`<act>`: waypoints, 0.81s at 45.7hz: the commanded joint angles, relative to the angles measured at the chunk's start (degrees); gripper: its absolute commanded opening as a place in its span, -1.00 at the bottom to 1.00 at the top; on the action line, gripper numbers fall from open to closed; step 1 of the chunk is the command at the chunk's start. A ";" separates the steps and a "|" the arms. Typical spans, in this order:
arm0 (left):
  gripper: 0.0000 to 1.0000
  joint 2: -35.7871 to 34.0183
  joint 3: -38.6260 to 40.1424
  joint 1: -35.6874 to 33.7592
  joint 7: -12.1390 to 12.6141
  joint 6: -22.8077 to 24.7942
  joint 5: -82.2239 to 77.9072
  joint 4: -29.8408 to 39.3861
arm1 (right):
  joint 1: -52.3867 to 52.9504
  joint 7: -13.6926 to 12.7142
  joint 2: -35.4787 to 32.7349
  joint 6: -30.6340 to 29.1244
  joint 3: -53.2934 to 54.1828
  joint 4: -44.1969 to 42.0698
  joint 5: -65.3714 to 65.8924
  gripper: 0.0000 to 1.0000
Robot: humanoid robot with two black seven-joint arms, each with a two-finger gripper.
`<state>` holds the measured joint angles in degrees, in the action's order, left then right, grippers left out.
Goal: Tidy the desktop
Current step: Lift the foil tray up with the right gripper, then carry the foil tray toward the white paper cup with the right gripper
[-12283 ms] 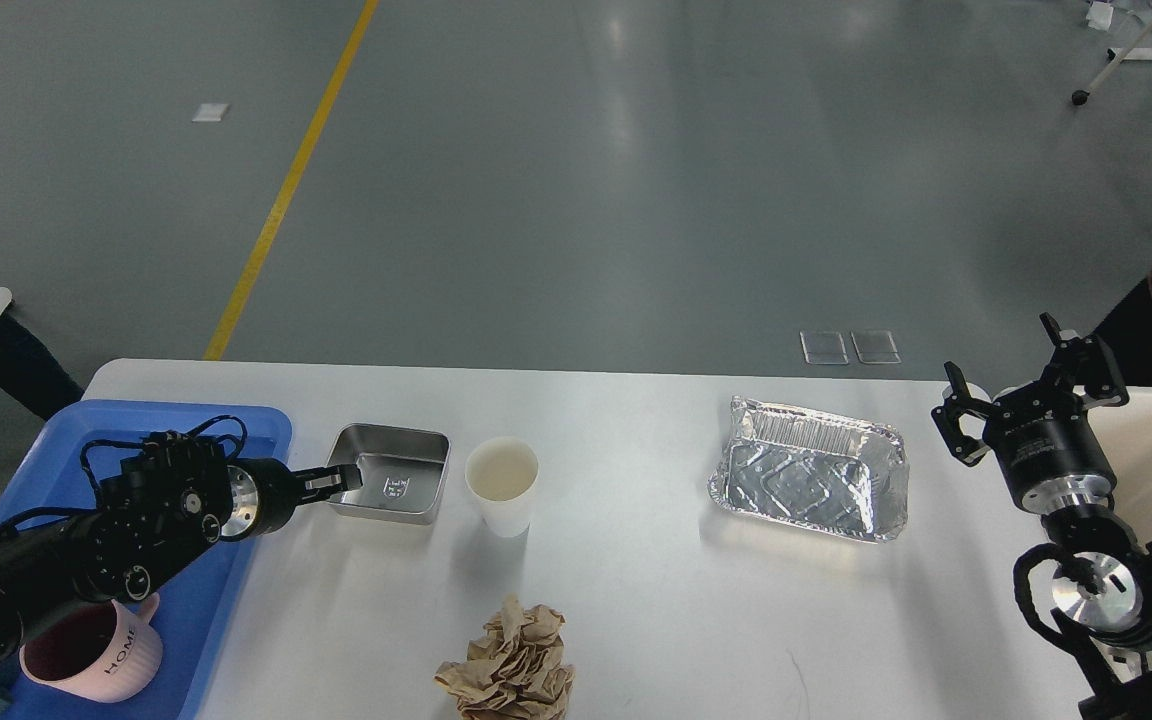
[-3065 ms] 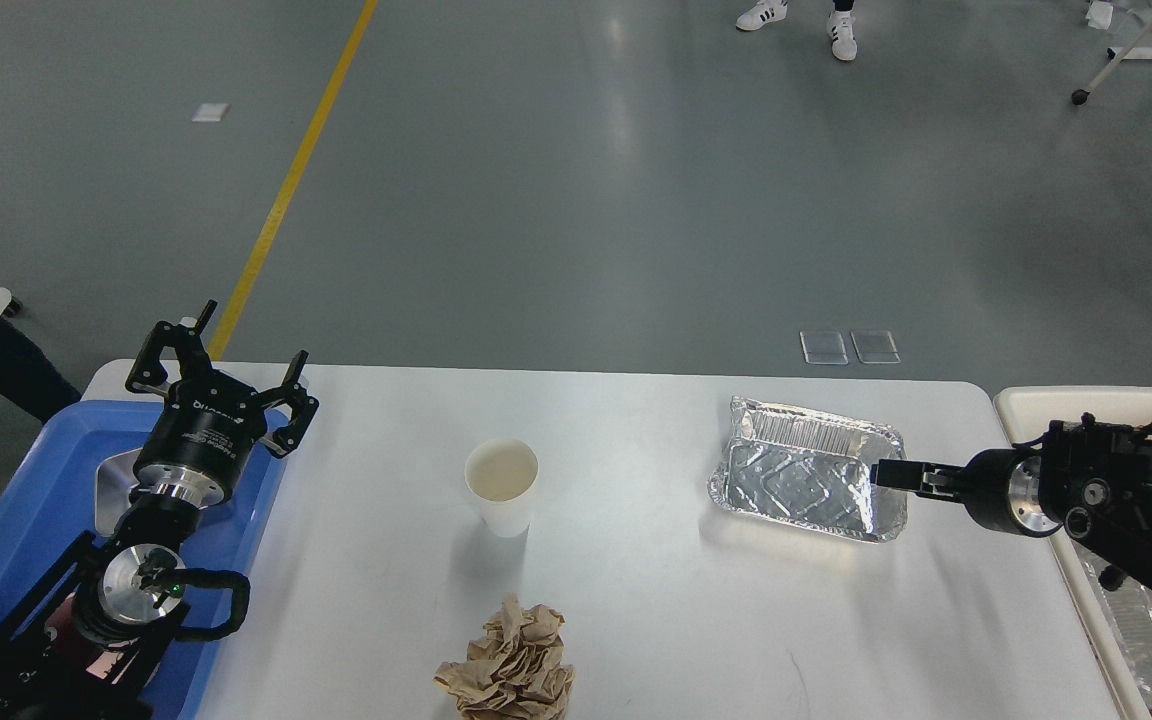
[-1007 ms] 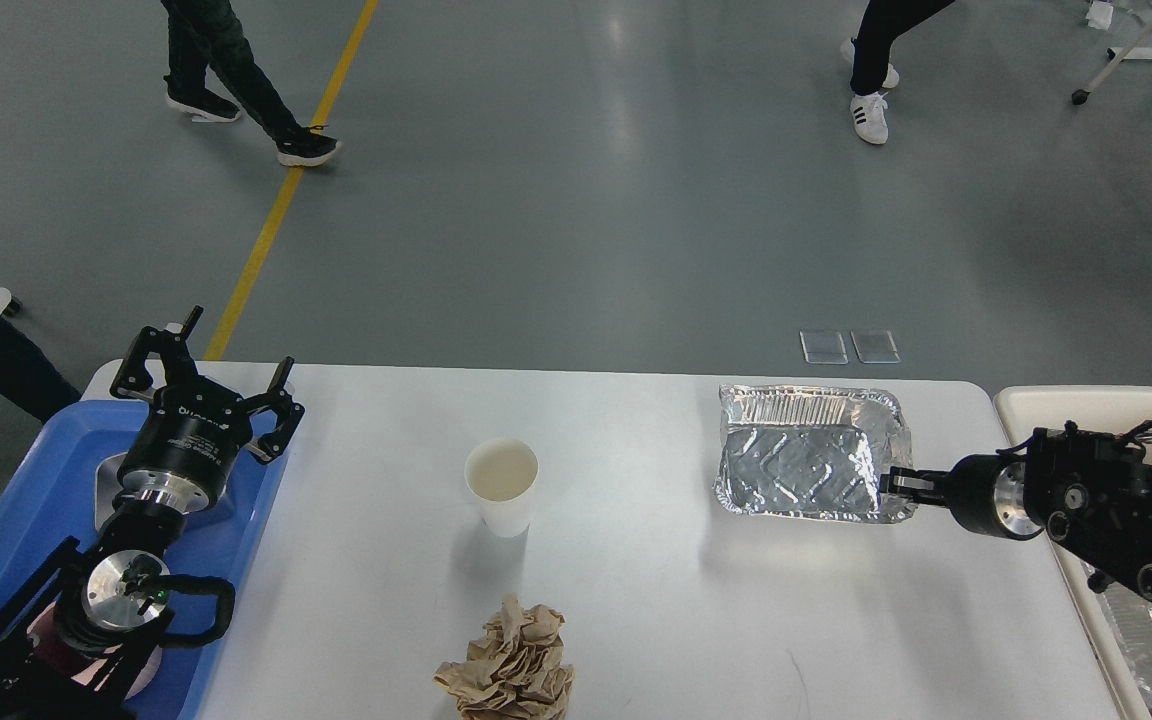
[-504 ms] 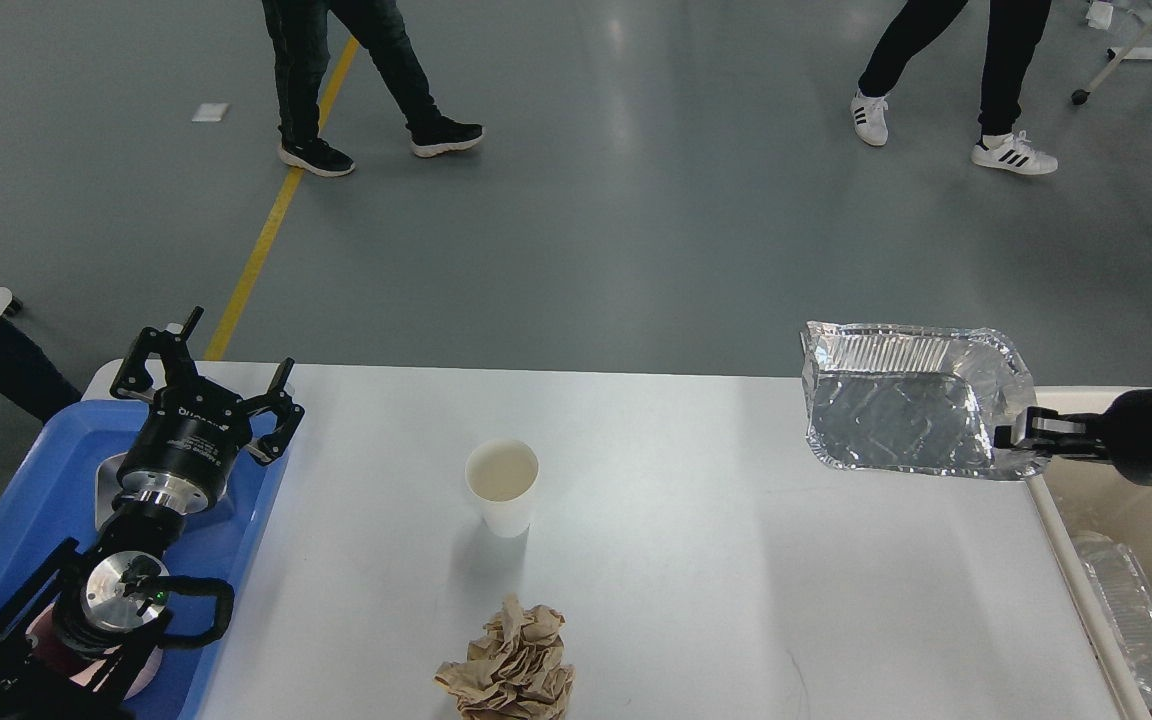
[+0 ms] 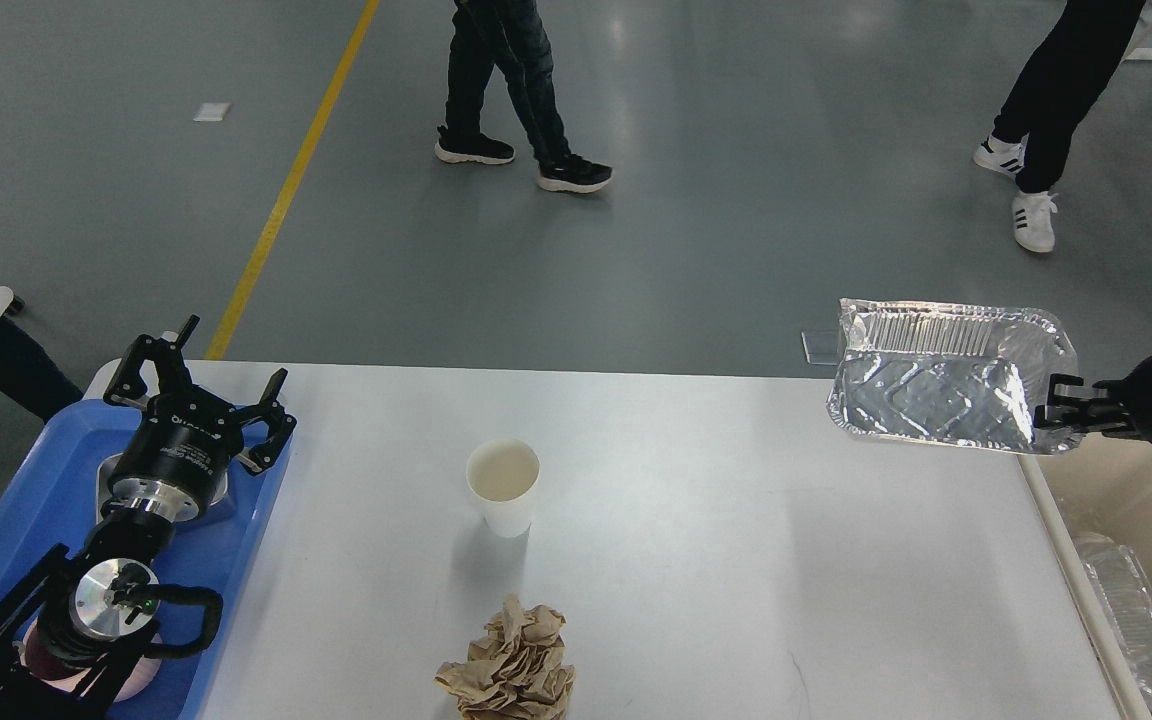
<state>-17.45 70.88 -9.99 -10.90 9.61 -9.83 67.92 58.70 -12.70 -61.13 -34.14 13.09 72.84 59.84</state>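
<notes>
The white desktop [image 5: 696, 540] fills the lower view. A white paper cup [image 5: 503, 487] stands upright near its middle. A crumpled brown paper ball [image 5: 513, 667] lies at the front edge. My right gripper [image 5: 1053, 414] is shut on the right rim of a foil tray [image 5: 946, 390] and holds it in the air above the desktop's far right corner. My left gripper [image 5: 198, 375] is open and empty, pointing up over the blue tray [image 5: 36, 490] at the left.
A beige bin [image 5: 1151, 540] stands right of the desktop with another foil tray [image 5: 1136, 620] in it. A metal dish [image 5: 221, 490] and a pink mug [image 5: 141, 675] lie in the blue tray, mostly hidden by my left arm. People walk on the floor beyond.
My right gripper took hold of the foil tray, lifted it off the desktop and carried it right, toward the bin. My left arm has risen and its gripper has opened. People have walked across the floor.
</notes>
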 commanded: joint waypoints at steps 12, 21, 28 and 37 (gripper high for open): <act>0.94 -0.21 -0.48 0.05 -0.18 -0.91 -0.19 0.02 | 3.53 -6.20 10.32 1.27 0.01 1.08 -4.47 -1.00; 0.94 -0.12 -1.09 -0.03 -0.26 -1.44 -0.36 0.02 | 1.68 -6.90 12.96 1.88 0.10 0.73 -4.82 -1.00; 0.94 -0.39 -1.09 -0.03 -0.26 -1.79 -0.36 0.02 | -0.69 -6.99 16.21 4.08 0.18 -0.24 -4.91 -1.00; 0.94 -0.48 -1.09 -0.12 -0.26 -1.88 -0.36 0.02 | -1.66 -6.99 20.16 5.93 0.36 -2.00 -4.91 -1.00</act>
<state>-17.83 69.79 -10.06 -11.19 7.79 -10.19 67.94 57.24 -19.68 -43.32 -29.25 13.41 71.98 54.93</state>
